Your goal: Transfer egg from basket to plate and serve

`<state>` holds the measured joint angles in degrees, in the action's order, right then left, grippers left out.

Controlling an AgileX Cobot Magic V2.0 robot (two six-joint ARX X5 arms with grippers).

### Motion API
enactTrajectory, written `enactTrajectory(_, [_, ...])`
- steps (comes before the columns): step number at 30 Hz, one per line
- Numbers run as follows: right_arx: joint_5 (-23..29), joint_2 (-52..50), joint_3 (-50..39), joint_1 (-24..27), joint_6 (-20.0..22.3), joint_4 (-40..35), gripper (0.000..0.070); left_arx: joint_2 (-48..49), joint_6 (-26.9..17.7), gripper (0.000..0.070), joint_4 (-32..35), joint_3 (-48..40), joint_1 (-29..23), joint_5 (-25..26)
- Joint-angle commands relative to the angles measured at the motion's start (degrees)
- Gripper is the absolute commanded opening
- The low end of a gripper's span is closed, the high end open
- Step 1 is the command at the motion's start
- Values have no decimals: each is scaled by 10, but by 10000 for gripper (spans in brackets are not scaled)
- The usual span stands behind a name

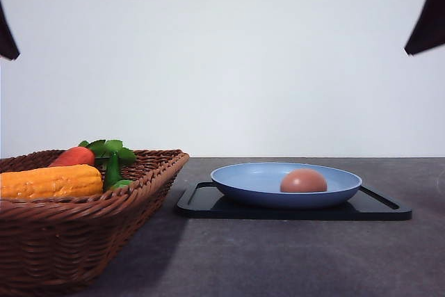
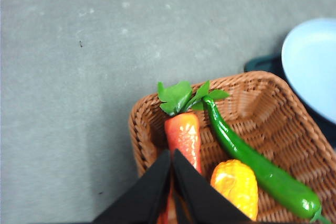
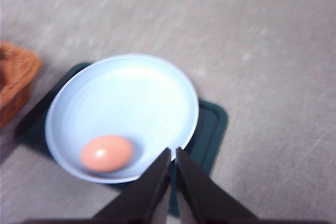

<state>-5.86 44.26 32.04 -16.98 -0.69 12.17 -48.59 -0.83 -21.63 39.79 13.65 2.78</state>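
The brownish-pink egg (image 1: 303, 181) lies in the light blue plate (image 1: 243, 179), right of its middle. In the right wrist view the egg (image 3: 106, 153) rests near the rim of the plate (image 3: 131, 93), and my right gripper (image 3: 172, 154) hangs above that rim, shut and empty. The wicker basket (image 1: 139, 186) stands at the left. My left gripper (image 2: 171, 154) hovers over the basket (image 2: 262, 114), shut with nothing in it.
The plate sits on a flat black tray (image 1: 375, 208). The basket holds an orange corn cob (image 1: 50, 181), a carrot (image 2: 182, 135) with green leaves and a long green pepper (image 2: 252, 166). Dark arm parts (image 1: 425, 19) hang high at both top corners.
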Motion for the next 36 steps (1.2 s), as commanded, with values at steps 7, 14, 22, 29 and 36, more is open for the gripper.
enactTrajectory(7, [3,-58,-101,-5,-23,-109,0,136,72,0,59,-89,14,26])
enactTrajectory(14, [3,-58,-101,-5,-23,-120,0,169,79,0,50,-87,15,27])
enactTrajectory(22, [3,-58,-101,-5,-23,-136,0,166,79,0,50,-87,15,27])
enactTrajectory(29, [4,-58,-101,-5,-23,-136,0,269,62,0,46,-88,16,19])
enactTrajectory(36, [3,-58,-101,-5,-23,-136,0,380,36,0,68,-130,-41,19])
